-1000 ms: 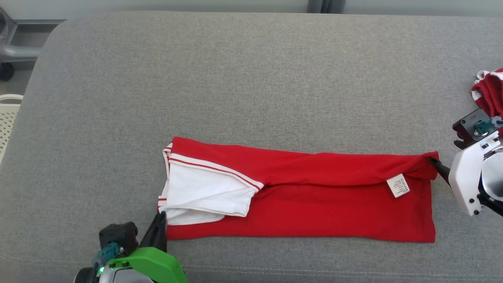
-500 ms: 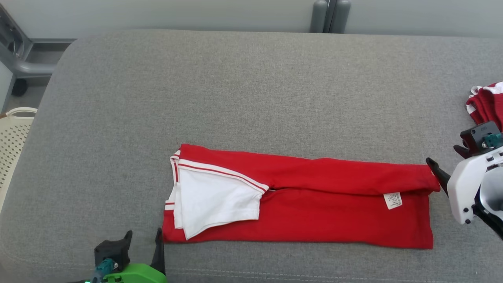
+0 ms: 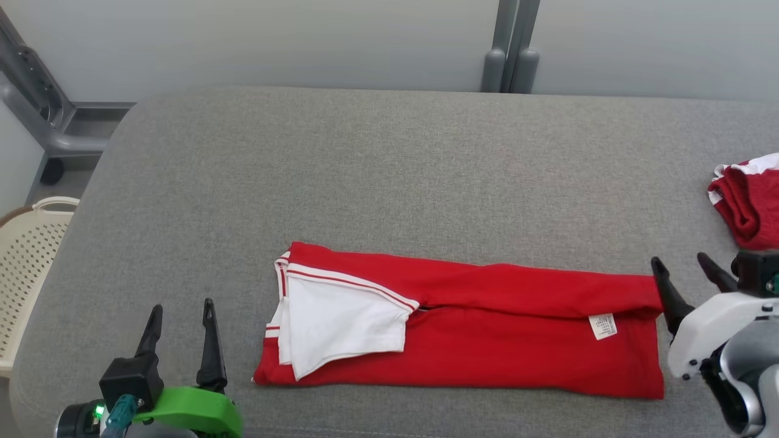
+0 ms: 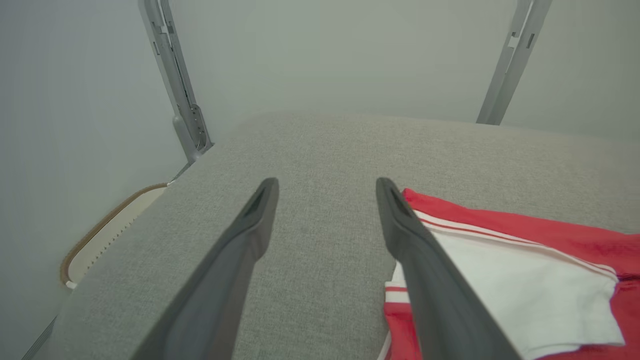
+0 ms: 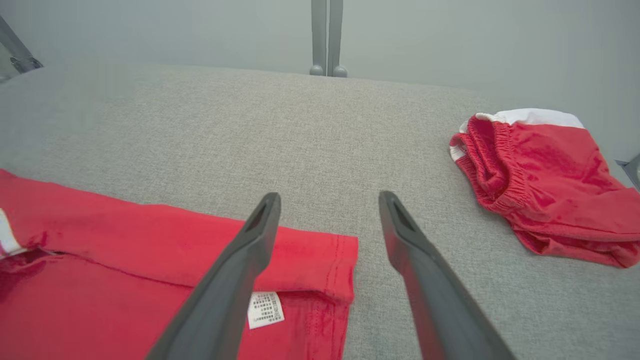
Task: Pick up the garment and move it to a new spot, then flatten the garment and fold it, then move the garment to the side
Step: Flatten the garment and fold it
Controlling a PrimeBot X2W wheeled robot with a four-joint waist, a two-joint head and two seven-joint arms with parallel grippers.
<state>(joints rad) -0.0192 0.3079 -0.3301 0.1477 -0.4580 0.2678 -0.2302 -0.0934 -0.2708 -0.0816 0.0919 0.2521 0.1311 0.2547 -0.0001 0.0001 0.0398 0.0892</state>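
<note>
The red shirt (image 3: 487, 340) lies flat on the grey cushion (image 3: 365, 170), folded into a long band near the front edge. Its long axis runs left to right. The end with the white sleeve (image 3: 341, 322) points toward the left gripper (image 3: 182, 304), and the hem end with the small label (image 3: 602, 325) points toward the right gripper (image 3: 680, 260). Both grippers have their fingers spread apart and hold nothing, one at each end of the shirt. A bunched pair of red shorts (image 3: 745, 207) sits at the far right.

Red garment (image 3: 487, 340), folded lengthwise into a long flat band, white sleeve (image 3: 341, 322) uppermost. The sleeve end lies near the left end effector (image 3: 182, 304), to its right. The hem end with the label (image 3: 602, 326) lies just beside the right end effector (image 3: 679, 259).
</note>
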